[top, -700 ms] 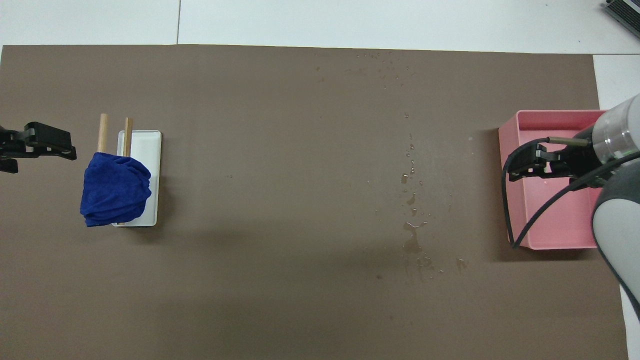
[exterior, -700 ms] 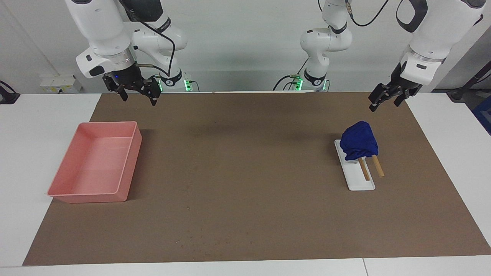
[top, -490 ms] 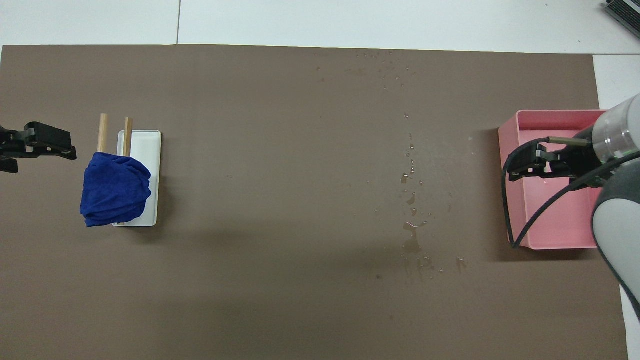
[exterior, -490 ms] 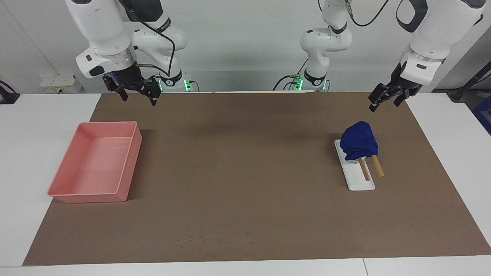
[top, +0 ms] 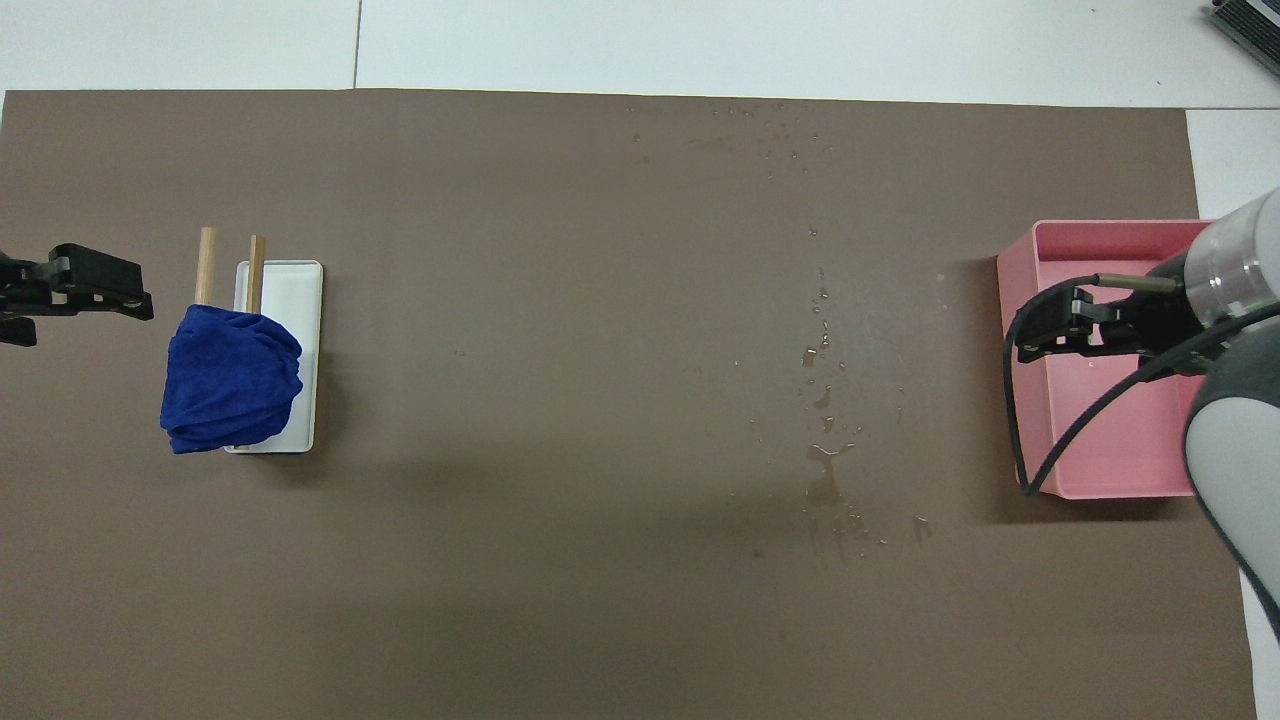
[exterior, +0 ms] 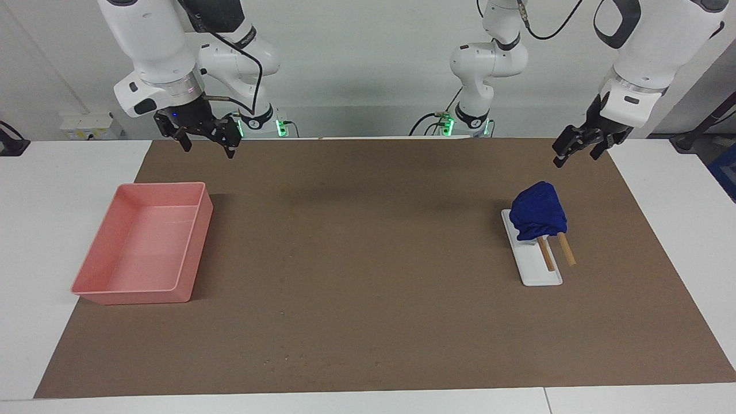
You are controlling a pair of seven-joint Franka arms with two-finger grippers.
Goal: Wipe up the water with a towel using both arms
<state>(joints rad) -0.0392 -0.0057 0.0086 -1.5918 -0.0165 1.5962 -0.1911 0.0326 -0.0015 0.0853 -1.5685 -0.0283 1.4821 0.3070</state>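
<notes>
Fingers spread wide, both empty: right gripper (exterior: 206, 144) raised over the mat near the pink tray (exterior: 92, 270); left gripper (exterior: 578, 150) raised near the towel (exterior: 538, 217). Water (top: 824, 480) lies toward the tray's end. Towel draped over the white rack (exterior: 537, 270), untouched. Judgement: left should descend onto the bundle's crown, pinch deep. Nothing has moved since earlier frames.

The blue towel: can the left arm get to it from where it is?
Probably yes. The left gripper hangs open in the air near the towel, which sits draped on the rack, and nothing stands between them.
</notes>
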